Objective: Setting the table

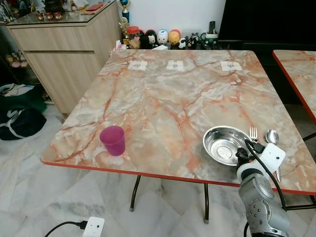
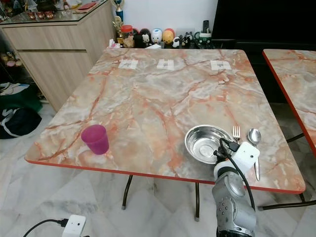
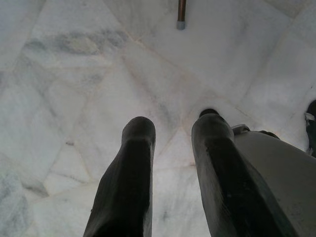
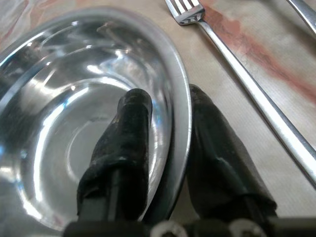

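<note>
A steel bowl (image 1: pixel 223 143) sits near the front right of the marble table (image 1: pixel 163 94). Just right of it lie a fork (image 1: pixel 253 133) and a spoon (image 1: pixel 272 137). My right gripper (image 4: pixel 168 98) is at the bowl's near right rim, with one finger inside the bowl (image 4: pixel 74 98), the other outside, open around the rim. The fork (image 4: pixel 237 64) lies beside the outer finger. A purple cup (image 1: pixel 113 139) stands upright near the front left edge. My left gripper (image 3: pixel 170 128) hangs open over the floor, with nothing between its fingers.
Three paper squares (image 1: pixel 175 64) lie along the far edge, with figurines (image 1: pixel 158 37) behind. A wooden sideboard (image 1: pixel 64 44) stands at the left, a second table (image 1: pixel 301 69) at the right. Dark bags (image 1: pixel 19 121) lie on the floor.
</note>
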